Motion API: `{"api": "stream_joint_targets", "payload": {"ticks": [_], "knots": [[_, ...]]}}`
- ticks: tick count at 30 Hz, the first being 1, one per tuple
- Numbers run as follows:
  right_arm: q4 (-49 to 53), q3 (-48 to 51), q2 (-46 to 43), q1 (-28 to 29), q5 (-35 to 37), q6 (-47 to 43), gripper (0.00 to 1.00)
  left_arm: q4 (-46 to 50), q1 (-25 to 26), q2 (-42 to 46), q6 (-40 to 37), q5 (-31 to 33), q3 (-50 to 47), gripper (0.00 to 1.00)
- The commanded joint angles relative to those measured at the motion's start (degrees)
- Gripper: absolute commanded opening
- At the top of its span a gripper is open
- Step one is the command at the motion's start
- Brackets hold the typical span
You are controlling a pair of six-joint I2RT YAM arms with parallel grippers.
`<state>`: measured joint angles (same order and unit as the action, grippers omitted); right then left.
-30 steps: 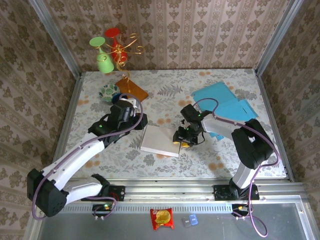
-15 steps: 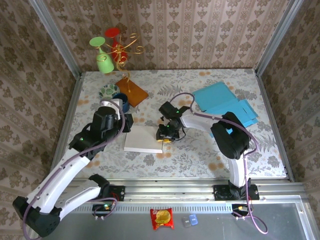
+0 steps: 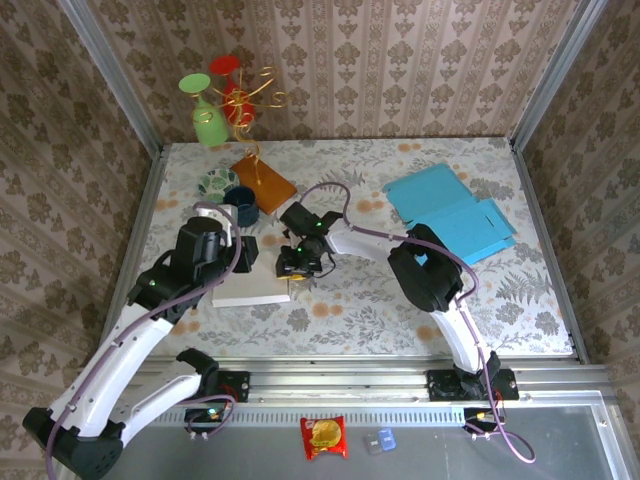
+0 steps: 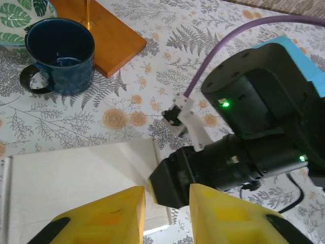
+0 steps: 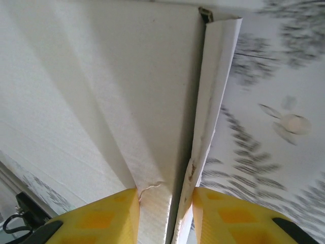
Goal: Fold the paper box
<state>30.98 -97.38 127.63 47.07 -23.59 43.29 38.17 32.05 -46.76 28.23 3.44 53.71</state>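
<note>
Plainly, we are late in the job. The paper box (image 3: 250, 292) lies flat on the near left part of the tabletop (image 3: 400, 310), a white slab with its low walls raised and its lid closed. Our left tool (image 4: 166, 195) hangs over the box's right edge with its jaws a little apart, and they hold nothing. Our right tool (image 5: 163, 195) reaches in from the other side and has closed on that same edge. The panel and 1 narrow flap (image 5: 213, 91) run between its yellow fingers, and the card is slightly torn at the crease. We judge that nearly all the folding is done: the sides are up and the lid is closed.

The tabletop wears a pale cloth printed with ferns and orange flowers. Just beyond the box stands a dark blue mug (image 3: 241, 210), with a leaf-patterned bowl (image 3: 216, 182) beside it and a wooden base (image 3: 265, 180) behind. Well apart, at the far right, lie flat blue sheets (image 3: 450, 210). A gold wire stand (image 3: 240, 95) holding green and red glasses rises at the far left, and patterned wallpaper walls (image 3: 400, 60) enclose 3 sides.
</note>
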Motion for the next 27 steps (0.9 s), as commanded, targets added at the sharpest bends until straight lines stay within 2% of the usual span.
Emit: {"api": "stream_joint_targets", "payload": {"ticks": [1, 3, 5, 8, 9, 10, 12, 13, 17, 20, 23, 27], "knots": [[-1.4, -2.7, 3.7, 1.4, -1.5, 2.1, 0.34, 5.7, -0.9, -0.9, -2.4, -1.5, 4.5, 0.32], [-1.9, -3.5, 4.2, 1.8, -1.5, 2.6, 0.34, 8.3, -1.1, -2.8, -4.3, -1.4, 7.4, 0.35], [-2.5, -3.6, 3.8, 1.9, -1.0, 2.9, 0.35, 10.3, -1.2, -4.6, -7.3, -1.3, 9.8, 0.43], [-2.9, -3.4, 2.0, 1.8, 0.6, 2.4, 0.38, 9.3, -2.7, -6.0, -10.6, -1.4, 10.4, 0.8], [-3.1, -3.1, 1.1, 1.9, 1.3, 2.1, 0.39, 7.4, -4.8, -5.8, -8.0, -1.2, 8.7, 0.93], [-3.2, -2.7, -0.1, 1.9, 2.2, 1.8, 0.39, 4.0, -9.1, -5.1, -4.2, -2.9, 6.2, 1.0], [-3.7, -1.2, -2.8, 1.6, 4.0, 1.2, 0.4, -4.3, -17.6, -3.8, 3.3, -12.8, -0.3, 1.0], [-3.9, 0.0, -4.7, 1.4, 5.2, 1.0, 0.41, -7.6, -18.6, -3.3, 6.5, -13.5, -2.6, 1.0], [-6.3, 8.1, -14.4, -1.0, 10.4, 0.6, 0.41, -10.5, -15.9, -6.0, 6.6, -11.8, -2.4, 1.0], [-7.6, 16.2, -23.1, -5.1, 13.7, 1.0, 0.41, -12.5, -14.7, -8.4, 6.1, -11.7, -2.0, 0.99], [-8.5, 25.0, -31.3, -12.1, 15.0, 2.4, 0.41, -15.0, -12.0, -14.1, 8.6, -12.5, -0.8, 0.93], [-7.1, 34.2, -39.2, -25.1, 13.1, 4.4, 0.4, -20.5, -4.8, -24.1, 13.6, -11.4, 2.6, 0.79]]}}
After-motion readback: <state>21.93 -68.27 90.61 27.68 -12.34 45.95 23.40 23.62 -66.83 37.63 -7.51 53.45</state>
